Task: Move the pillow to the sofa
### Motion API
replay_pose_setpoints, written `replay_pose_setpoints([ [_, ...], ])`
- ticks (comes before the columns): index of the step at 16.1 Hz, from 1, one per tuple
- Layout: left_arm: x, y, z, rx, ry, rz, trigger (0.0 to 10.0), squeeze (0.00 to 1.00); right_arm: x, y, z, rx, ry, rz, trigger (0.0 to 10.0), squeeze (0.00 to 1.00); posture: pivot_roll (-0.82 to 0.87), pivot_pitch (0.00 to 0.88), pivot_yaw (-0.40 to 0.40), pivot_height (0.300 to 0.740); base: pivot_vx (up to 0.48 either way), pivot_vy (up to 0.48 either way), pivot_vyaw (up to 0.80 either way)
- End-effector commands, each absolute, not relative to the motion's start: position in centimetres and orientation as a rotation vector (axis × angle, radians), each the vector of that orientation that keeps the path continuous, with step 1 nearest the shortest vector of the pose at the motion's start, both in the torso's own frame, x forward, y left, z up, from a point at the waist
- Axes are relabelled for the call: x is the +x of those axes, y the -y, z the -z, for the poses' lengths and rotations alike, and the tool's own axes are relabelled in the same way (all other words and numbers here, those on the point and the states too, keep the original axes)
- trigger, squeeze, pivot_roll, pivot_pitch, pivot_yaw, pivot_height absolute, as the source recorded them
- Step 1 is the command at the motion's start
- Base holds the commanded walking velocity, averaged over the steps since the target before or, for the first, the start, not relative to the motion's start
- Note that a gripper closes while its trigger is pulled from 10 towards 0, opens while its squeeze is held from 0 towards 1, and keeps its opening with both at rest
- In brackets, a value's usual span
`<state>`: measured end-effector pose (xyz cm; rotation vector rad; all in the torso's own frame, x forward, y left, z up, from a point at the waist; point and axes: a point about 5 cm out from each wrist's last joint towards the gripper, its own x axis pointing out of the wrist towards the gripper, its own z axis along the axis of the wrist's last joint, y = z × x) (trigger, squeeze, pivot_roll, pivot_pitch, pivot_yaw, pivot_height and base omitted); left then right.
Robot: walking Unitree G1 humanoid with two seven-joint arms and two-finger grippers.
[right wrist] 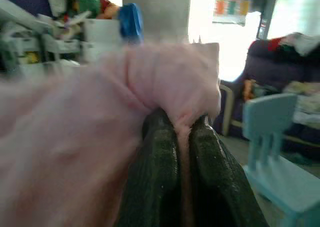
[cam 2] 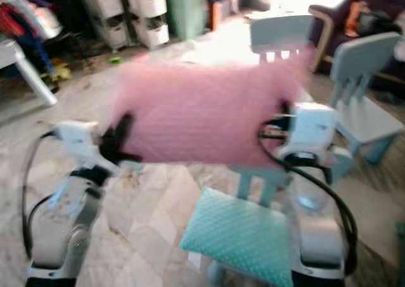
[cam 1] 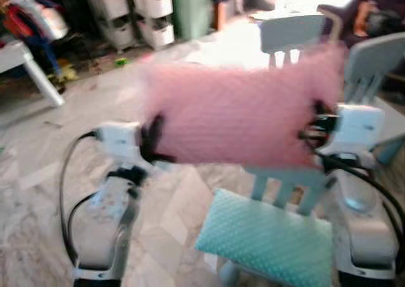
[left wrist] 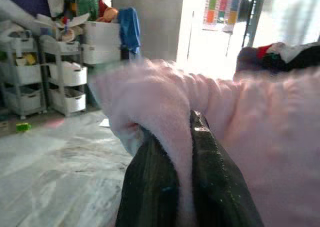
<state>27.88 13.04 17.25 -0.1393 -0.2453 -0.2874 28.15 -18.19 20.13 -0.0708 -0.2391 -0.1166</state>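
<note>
The fluffy pink pillow (cam 1: 237,113) hangs up in the air in front of the robot, above a small blue chair (cam 1: 288,186). The left gripper (cam 1: 152,141) pinches the pillow's left edge tight, and the right gripper (cam 1: 313,126) pinches its right edge tight. A soft green cushion (cam 1: 269,239) lies on the chair seat below. Another blue chair (cam 2: 361,110) stands to the right. White drawers (cam 1: 136,12) stand far back on the marble floor (cam 1: 44,167).
</note>
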Motion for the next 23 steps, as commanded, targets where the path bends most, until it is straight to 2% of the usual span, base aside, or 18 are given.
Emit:
replay_pose_setpoints([
  [1,27.7,-15.0,-16.9,-0.122,0.237,0.214,0.0,0.00,28.4,16.6,-21.2,-0.056,0.288,0.054,0.0,0.00,-0.18,0.000,0.051,0.740,0.000,0.000,0.00],
  [12,28.3,-15.3,-15.9,-0.164,0.140,0.165,0.0,0.00,28.5,16.7,-21.0,-0.048,0.268,0.038,0.0,0.00,-0.17,0.000,0.037,0.740,0.000,0.000,0.00],
  [13,28.4,-15.3,-15.8,-0.160,0.127,0.159,4.0,0.00,28.5,16.7,-21.0,-0.046,0.266,0.037,0.0,0.00,-0.17,0.000,0.035,0.740,0.000,0.000,0.00],
  [14,28.5,-15.3,-15.6,-0.149,0.113,0.154,8.8,0.00,28.5,16.7,-21.0,-0.047,0.264,0.035,0.0,0.00,-0.17,0.000,0.035,0.740,0.000,0.000,0.00],
  [15,28.6,-15.3,-15.6,-0.139,0.102,0.136,10.0,0.00,28.5,16.7,-20.9,-0.053,0.259,0.029,0.0,0.00,-0.18,0.000,0.033,0.740,0.000,0.000,0.00],
  [16,28.7,-15.4,-15.6,-0.135,0.094,0.125,10.0,0.00,28.6,16.8,-20.9,-0.057,0.252,0.030,3.1,0.00,-0.18,0.000,0.033,0.740,0.000,0.000,0.00],
  [17,29.0,-15.6,-15.8,-0.169,0.092,0.102,10.0,0.00,28.7,16.8,-20.7,-0.058,0.229,0.033,10.0,0.00,-0.18,0.000,0.029,0.740,0.000,0.000,0.00],
  [19,29.2,-15.8,-15.9,-0.205,0.071,0.084,10.0,0.00,28.9,16.9,-20.6,-0.054,0.213,0.028,10.0,0.00,-0.17,0.000,0.025,0.740,0.000,0.000,-0.24],
  [21,29.3,-16.1,-15.8,-0.165,0.026,0.023,10.0,0.00,29.0,16.9,-20.4,-0.049,0.198,0.021,10.0,0.00,-0.17,0.000,0.021,0.740,0.000,0.000,-0.80],
  [23,29.2,-15.9,-15.6,-0.225,0.021,0.068,10.0,0.00,29.1,16.8,-20.4,-0.047,0.193,0.014,10.0,0.00,-0.17,0.000,0.019,0.740,0.000,0.000,-0.80],
])
